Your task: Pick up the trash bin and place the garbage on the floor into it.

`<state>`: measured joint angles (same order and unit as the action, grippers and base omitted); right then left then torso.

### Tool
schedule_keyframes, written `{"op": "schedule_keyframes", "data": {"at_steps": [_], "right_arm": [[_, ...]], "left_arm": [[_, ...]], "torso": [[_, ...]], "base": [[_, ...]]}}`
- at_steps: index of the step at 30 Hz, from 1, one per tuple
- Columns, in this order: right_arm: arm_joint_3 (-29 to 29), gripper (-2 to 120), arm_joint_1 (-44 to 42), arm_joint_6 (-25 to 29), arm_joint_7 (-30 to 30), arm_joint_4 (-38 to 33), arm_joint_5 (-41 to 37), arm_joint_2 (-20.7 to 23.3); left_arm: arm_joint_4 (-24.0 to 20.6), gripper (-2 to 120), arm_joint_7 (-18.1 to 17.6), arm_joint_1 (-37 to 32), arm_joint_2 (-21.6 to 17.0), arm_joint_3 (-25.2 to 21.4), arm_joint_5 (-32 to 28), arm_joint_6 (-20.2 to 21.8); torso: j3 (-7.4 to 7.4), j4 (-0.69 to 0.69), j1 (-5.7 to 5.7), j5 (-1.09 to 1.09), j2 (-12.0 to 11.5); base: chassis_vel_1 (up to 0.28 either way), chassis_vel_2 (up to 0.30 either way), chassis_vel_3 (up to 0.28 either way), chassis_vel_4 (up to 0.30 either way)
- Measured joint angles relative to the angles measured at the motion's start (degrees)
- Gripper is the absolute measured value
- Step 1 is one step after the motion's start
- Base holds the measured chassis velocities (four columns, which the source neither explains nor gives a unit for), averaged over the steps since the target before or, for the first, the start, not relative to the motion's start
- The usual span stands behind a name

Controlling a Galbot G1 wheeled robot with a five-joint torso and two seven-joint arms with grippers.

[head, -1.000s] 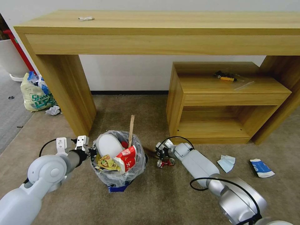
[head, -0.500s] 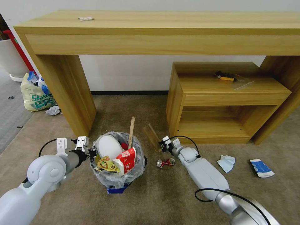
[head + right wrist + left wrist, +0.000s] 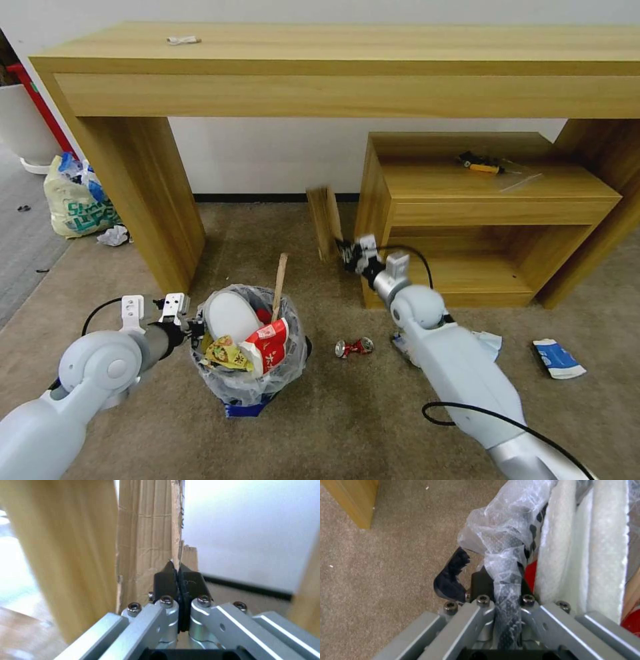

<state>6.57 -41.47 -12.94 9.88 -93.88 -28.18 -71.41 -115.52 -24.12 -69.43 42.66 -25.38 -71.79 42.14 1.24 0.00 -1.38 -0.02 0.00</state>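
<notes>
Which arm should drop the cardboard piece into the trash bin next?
Right. The right tool is shut on the cardboard piece, raised above the floor. The left tool is clamped on the trash bin rim.

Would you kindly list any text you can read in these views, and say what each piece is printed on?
Nothing reads with certainty.
Yellowish shopping bag: large green lettering, too crumpled to read.
Red wrapper in the trash bin: white characters, too small.
Bin liner: black lettering, seen beside the left gripper, illegible.
Crushed can and blue-white packet: print too small.
</notes>
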Motion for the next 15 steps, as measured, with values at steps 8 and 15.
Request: {"op": "schedule_keyframes", "data": {"at_steps": [8,15], "right_arm": [[-2.14,0,-1.31,-3.94,-0.98,-14.06,-4.76,4.11],[-8.82,0,-1.31,-5.83,-0.59,-15.57,-4.41,1.70]], "left_arm": [[0.52,0,-0.23,0.53,0.44,0.93,0.02,0.00],[-0.14,0,-0.30,0.91,0.48,1.97,0.15,0.00]], "torso": [[0.00,-0.02,0.00,0.00,0.00],[0.00,0.01,0.00,0.00,0.00]], "base": [[0.000,0.000,0.000,0.000],[0.000,0.000,0.000,0.000]]}}
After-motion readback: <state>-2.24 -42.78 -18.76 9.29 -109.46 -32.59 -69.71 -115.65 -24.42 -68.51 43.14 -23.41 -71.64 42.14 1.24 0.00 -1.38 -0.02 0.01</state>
